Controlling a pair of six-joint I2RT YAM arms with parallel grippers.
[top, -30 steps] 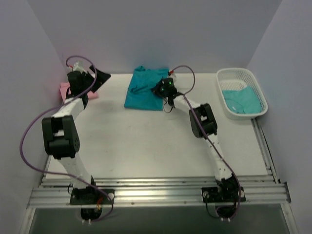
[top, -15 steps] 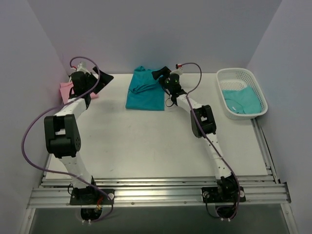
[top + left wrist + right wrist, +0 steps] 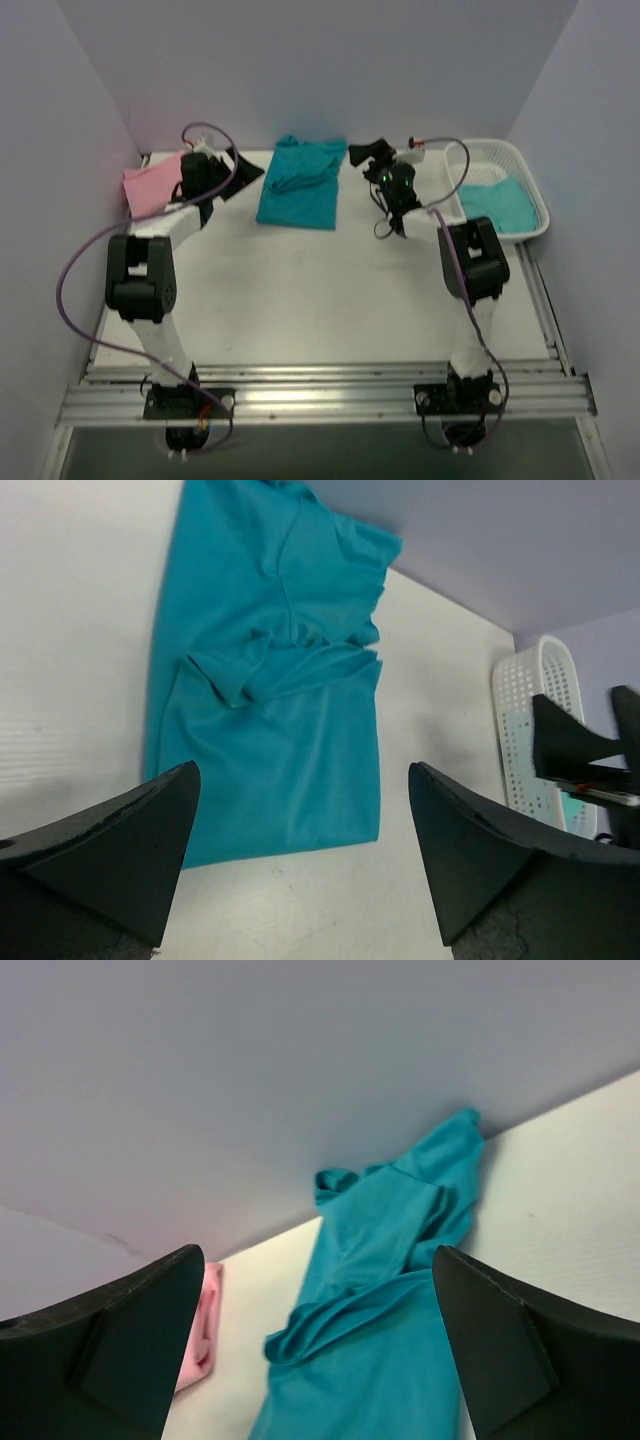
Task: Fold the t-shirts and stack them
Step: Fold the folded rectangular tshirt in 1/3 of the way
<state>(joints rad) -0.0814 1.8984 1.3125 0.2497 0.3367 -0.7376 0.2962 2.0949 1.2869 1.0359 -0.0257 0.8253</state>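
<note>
**At the table's far edge, both claws gape empty**

At twelve o'clock lies a loosely folded teal cotton t-shirt [image 3: 298, 190]. The left gripper [image 3: 238, 175] at its nine and the right gripper [image 3: 368, 155] at its three stand wide open, holding nothing. A pink cotton t-shirt [image 3: 152, 185] sits at ten. Another teal shirt [image 3: 500, 205] lies in the white plastic mesh basket [image 3: 500, 150] at two.

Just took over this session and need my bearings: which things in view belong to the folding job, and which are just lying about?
Job:
- teal t-shirt, middle back
- pink t-shirt, far left
- second teal t-shirt, far right

Lying about:
- white mesh basket holding that second shirt
</note>
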